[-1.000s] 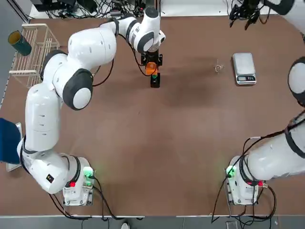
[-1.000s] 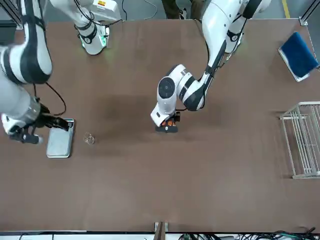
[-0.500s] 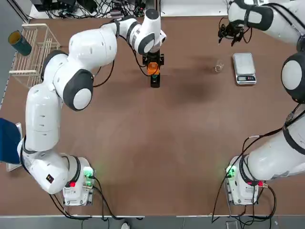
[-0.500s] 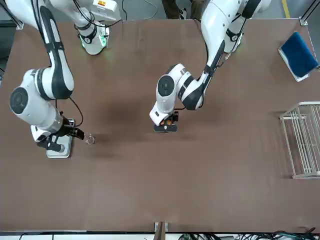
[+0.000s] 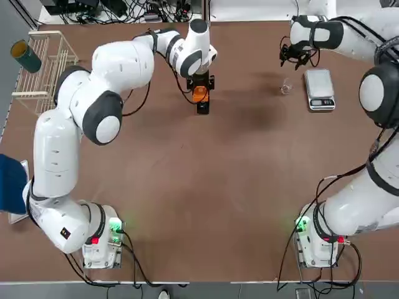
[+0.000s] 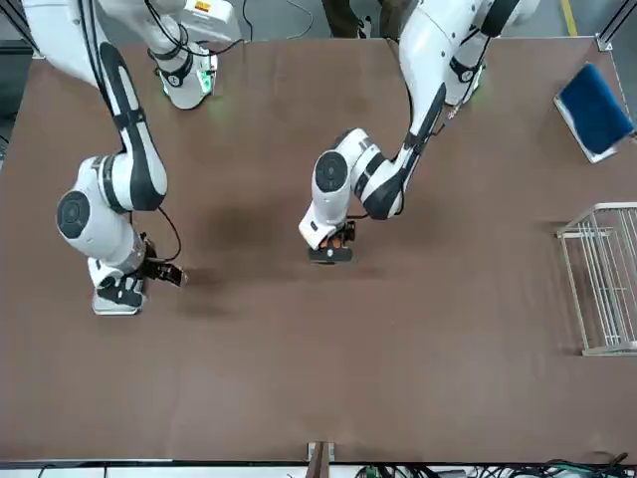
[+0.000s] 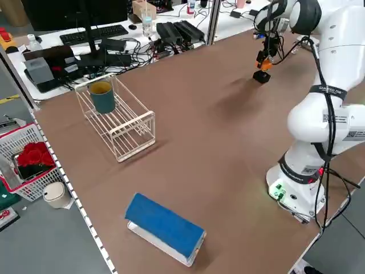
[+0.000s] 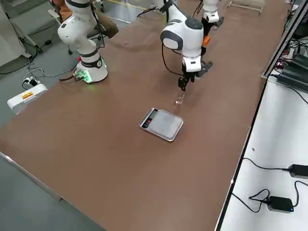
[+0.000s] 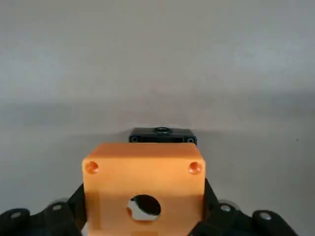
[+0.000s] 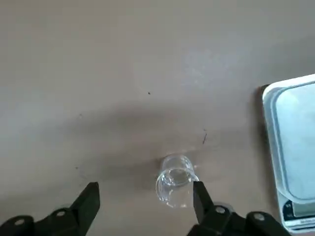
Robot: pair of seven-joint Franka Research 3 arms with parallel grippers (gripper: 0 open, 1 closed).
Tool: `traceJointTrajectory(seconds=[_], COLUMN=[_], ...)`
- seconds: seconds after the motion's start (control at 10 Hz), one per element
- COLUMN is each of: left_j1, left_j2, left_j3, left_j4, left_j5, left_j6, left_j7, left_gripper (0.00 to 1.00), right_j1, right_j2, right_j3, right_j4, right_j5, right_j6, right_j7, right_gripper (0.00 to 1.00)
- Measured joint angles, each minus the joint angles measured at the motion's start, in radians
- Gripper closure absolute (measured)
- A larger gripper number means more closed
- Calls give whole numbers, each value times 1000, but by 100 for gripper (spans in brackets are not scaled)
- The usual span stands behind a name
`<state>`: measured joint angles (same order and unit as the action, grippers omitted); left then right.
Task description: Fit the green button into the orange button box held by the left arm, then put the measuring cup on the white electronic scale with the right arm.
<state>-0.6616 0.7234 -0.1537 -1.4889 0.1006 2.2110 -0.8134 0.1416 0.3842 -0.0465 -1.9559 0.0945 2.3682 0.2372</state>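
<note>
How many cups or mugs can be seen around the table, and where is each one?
2. The clear measuring cup stands on the table beside the white electronic scale. A dark green mug sits in the wire rack at the table's edge. Others may be hidden.

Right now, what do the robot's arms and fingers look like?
Both arms are chunky white tubes with dark grey round joints. Black cables trail along them, and green lights glow on their bases. The left gripper and right gripper have black fingers.
</note>
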Motion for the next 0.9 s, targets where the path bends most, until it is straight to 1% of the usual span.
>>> traceJointTrajectory(seconds=[0.3, 0.9], left_j1=[-1, -2], left_j2=[0, 0], left_j3=[-1, -1], left_j4=[-5, -11], left_j5=[0, 0], left_j6=[20, 36], left_j7=[-15, -17], left_gripper=[14, 14], right_j1=[4, 8], right_j2=[31, 48], right_j3=[0, 2], right_j4=[-42, -63], right_j5=[0, 0], right_j6=[63, 80], right_j7=[0, 16], right_gripper=[17, 22])
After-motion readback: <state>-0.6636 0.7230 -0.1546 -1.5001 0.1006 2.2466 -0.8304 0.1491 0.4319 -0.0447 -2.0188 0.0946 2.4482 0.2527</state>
